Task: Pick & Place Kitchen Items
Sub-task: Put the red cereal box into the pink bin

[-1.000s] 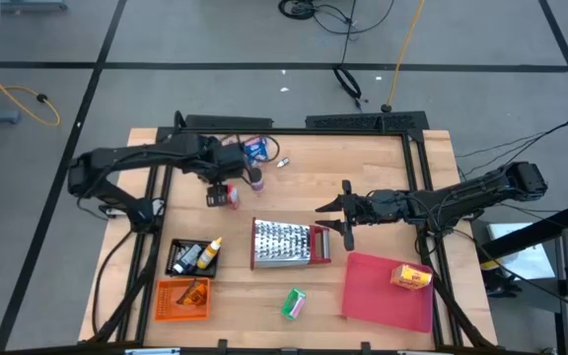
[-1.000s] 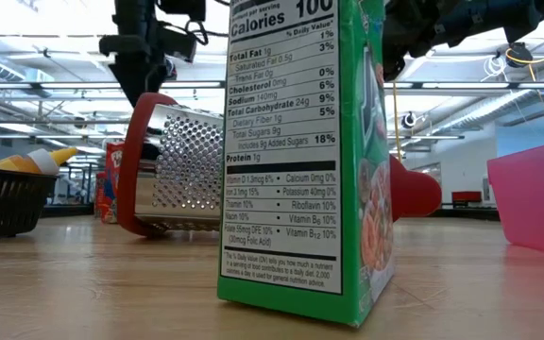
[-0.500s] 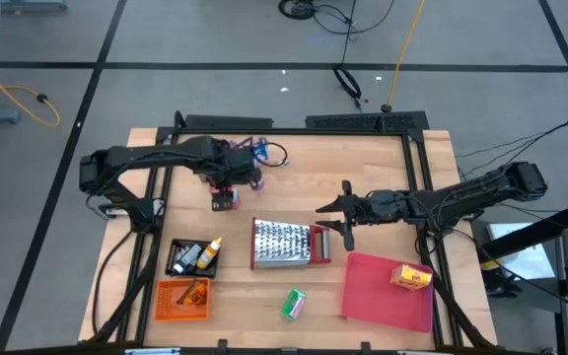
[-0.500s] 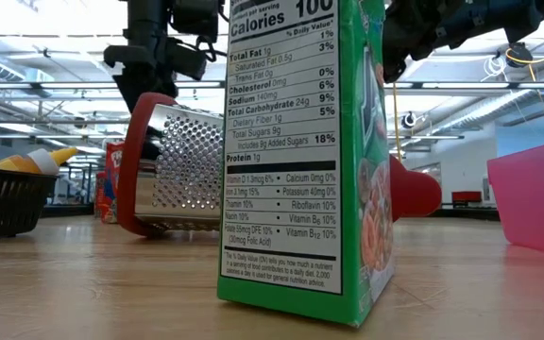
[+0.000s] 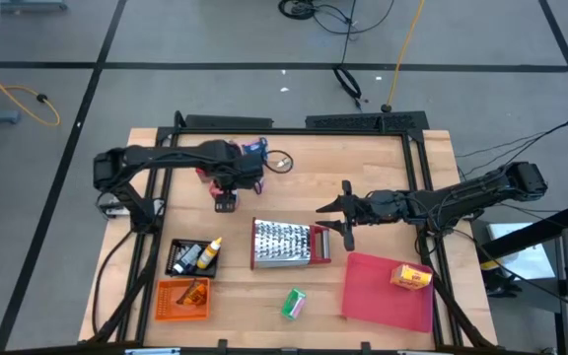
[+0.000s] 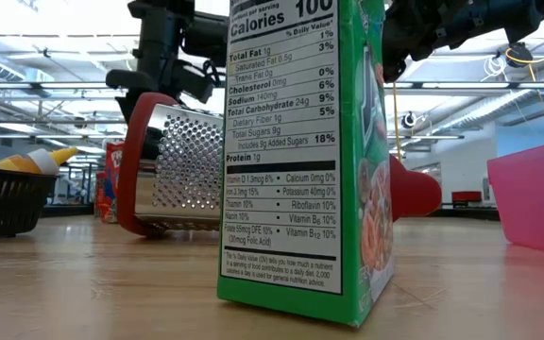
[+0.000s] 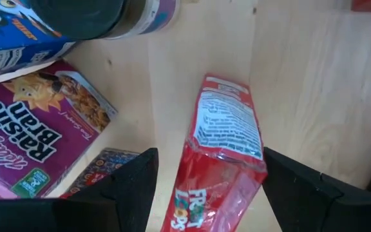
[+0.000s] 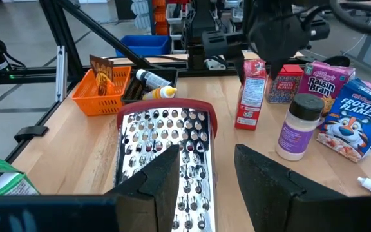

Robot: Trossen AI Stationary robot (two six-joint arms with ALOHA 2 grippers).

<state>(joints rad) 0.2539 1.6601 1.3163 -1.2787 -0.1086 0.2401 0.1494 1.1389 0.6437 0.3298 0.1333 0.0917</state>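
left claw [image 7: 208, 187] is now hanging part-open over the red cereal box [image 7: 227, 151], having swung in from the far worktop edge | box appears to be standing free near the grater [image 5: 282, 243] | grasp probably coming | right claw [image 8: 205, 177] is idling part-open, empty

— What's around the table?

— A grey floor [image 5: 215, 49] crossed by dark lines, with a yellow cable [image 5: 8, 84] on it at the far left and a black cable coil [image 5: 309, 10] at the top edge.

— And the room behind?

— In the low view, a bright ceiling with long beams [image 6: 461, 85] and strip lights. A blue bin [image 8: 143, 44] stands beyond the table, beside what may be shelving, though it's too blurred to say.

— The table itself?

— Pale wood [image 5: 363, 158] in a black frame [image 5: 294, 128].
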